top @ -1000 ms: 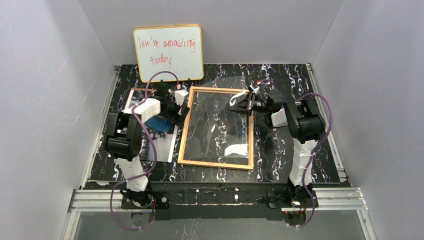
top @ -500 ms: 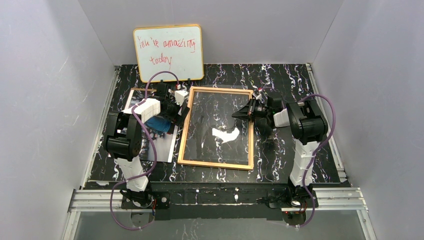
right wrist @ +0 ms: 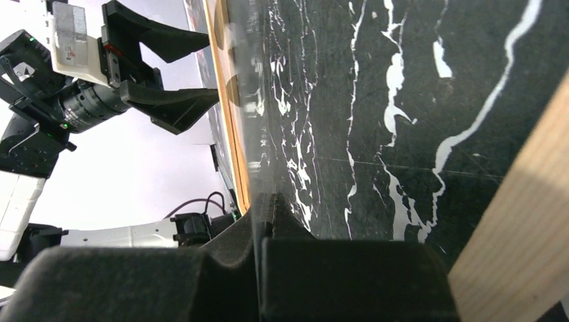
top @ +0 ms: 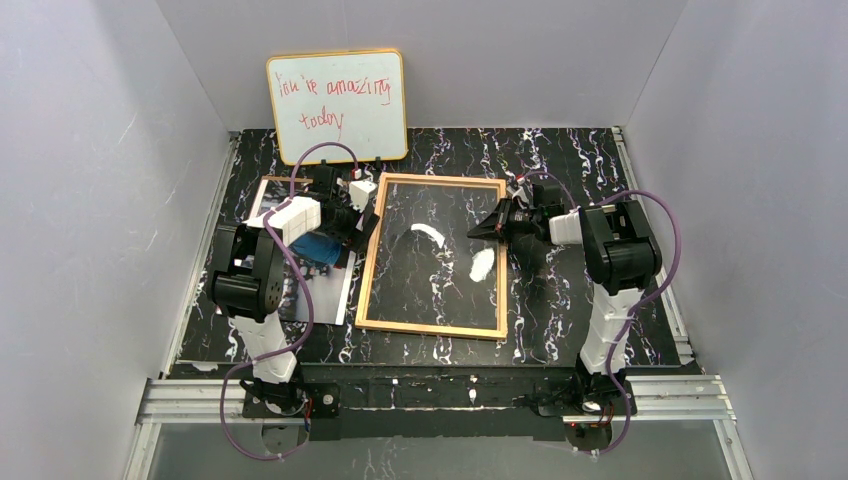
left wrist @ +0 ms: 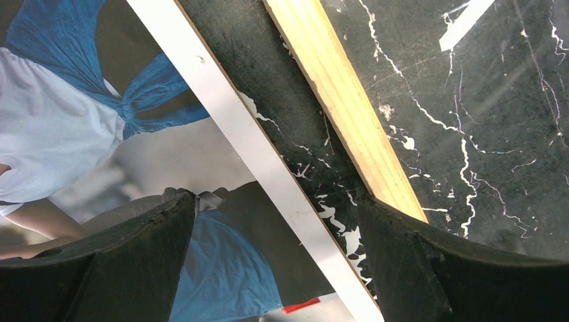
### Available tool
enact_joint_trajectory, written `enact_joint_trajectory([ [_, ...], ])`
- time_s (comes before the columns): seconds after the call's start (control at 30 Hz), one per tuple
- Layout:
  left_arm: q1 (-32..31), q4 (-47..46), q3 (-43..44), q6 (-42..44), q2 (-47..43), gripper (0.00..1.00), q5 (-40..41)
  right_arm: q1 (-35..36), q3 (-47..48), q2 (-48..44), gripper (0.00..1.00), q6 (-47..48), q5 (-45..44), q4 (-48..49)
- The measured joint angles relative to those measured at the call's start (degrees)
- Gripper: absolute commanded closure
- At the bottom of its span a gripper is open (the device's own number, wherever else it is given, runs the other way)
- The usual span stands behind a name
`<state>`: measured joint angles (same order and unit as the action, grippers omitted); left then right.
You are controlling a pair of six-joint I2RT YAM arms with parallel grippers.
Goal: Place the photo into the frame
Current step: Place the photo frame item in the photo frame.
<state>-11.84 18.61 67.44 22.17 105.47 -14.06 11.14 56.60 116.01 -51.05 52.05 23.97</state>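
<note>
At the frame's right rail, the right pincer (top: 497, 222) is clamped tight on the edge of the clear pane (top: 440, 255). Its wrist view shows the sheet pinched between the two fingers and running away from them toward the other arm. A second ago this pincer stood further in over the opening and held the pane steeply tilted, its far edge well up off the wood. Now the pincer has drawn back toward the right rail and the pane lies much lower, close over the frame (top: 430, 329). From above I cannot tell whether it rests flat or is a little raised on the right. The marbled tabletop (top: 560, 330) shows straight through the opening, so nothing sits behind the glass.

Across the frame, the left pincer (top: 358, 215) has not moved in that time and its jaws stand wide. One finger hangs over the photo (top: 322, 295), the other over the frame's left rail, with the print's white border and a strip of tabletop between them. The photo lies flat on the tabletop just left of the frame, apart from it and not yet gripped.

As I judge it, the pane's descent closes the opening again, and the photo can then be laid in on top of the glass.
</note>
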Motion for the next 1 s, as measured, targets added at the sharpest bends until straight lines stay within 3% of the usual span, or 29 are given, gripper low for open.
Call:
enact_joint_trajectory([
  [0.43,0.00,-0.07,-0.11,0.17,-0.07,0.11,-0.04,0.13,0.96,-0.42,0.99,1.86,-2.19,-5.18],
  [1.0,0.00,-0.20,-0.22,0.35,-0.07,0.11,-0.07,0.59,-2.47,-3.17,0.99,-2.99,-0.24,8.09],
])
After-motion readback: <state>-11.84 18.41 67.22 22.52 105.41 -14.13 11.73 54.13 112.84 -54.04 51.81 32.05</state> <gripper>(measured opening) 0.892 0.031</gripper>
